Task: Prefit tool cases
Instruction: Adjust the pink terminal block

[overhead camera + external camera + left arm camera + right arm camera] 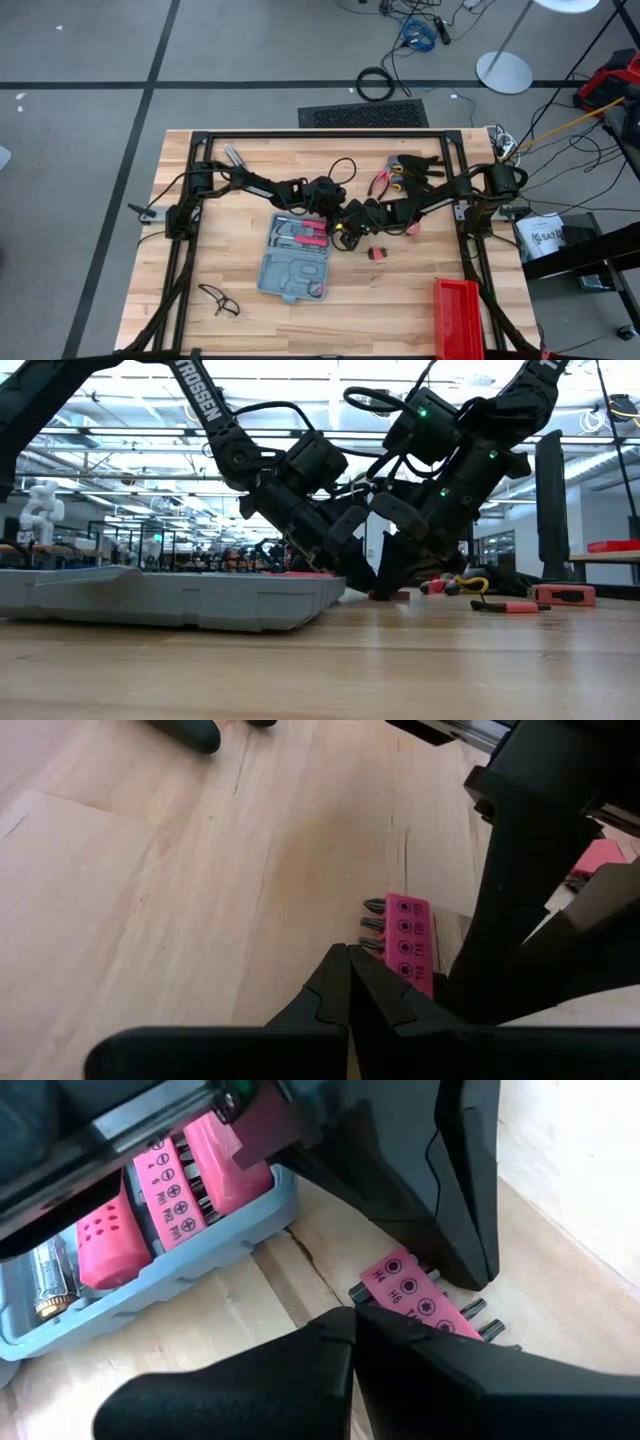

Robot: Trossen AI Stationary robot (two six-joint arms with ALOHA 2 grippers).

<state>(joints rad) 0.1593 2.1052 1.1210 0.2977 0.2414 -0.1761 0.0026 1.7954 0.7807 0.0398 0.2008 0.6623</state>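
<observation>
The blue-grey tool case [292,257] lies open and flat on the table, with pink-handled tools and a bit strip in its grey tray [150,1210]. A second pink bit holder [420,1295] lies on the wood just right of the case, also seen as the pink bit holder [410,938] in the left wrist view. Both arms meet over it. My left gripper [348,958] is shut, its tips pointing down beside the holder. My right gripper [354,1316] is shut, its tips at the holder's near end. My left gripper stands with shut fingertips beside the bit side of the pink holder [378,925], coming from above. I cannot tell whether it touches. My right gripper has its shut fingertips at the holder's end [375,1285], slanting down from the table's right; whether it touches, I cannot tell.
Pliers with red and yellow handles [386,180] lie behind the grippers, and a small red piece [377,253] and a pink piece [413,228] lie to the right. A red bin [458,318] sits at the near right corner, and black glasses [218,300] lie near left.
</observation>
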